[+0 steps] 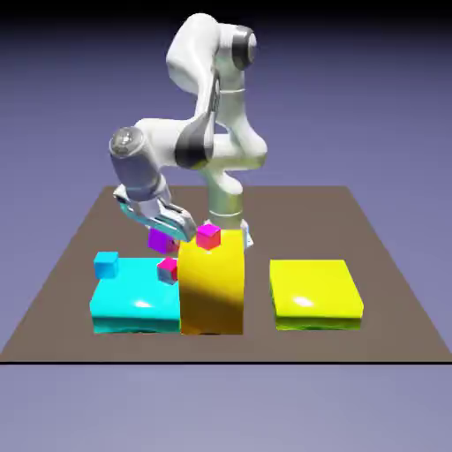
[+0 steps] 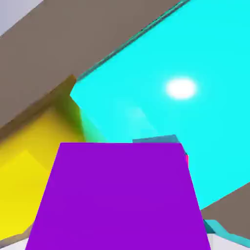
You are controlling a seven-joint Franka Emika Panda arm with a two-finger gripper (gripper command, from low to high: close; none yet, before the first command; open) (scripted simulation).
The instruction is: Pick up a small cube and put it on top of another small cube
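My gripper (image 1: 169, 231) is shut on the small cube (image 1: 161, 240), a tiny violet-purple one held just above the big cyan block (image 1: 132, 300). In the hand view the small cube (image 2: 122, 195) fills the bottom and hides the finger tips. One tiny hot-pink cube (image 1: 168, 269) sits on the cyan block's right edge, just below the held cube. A sliver of that pink cube (image 2: 186, 160) peeks out at the purple cube's right side. A second pink cube (image 1: 208, 236) rests on top of the tall orange-yellow block (image 1: 212, 287).
A small cyan cube (image 1: 106, 262) sits on the cyan block's far left corner. A flat yellow block (image 1: 315, 291) lies toward the exterior view's right. The hand view shows the cyan block (image 2: 195, 97) and the orange-yellow block (image 2: 29, 161) close below.
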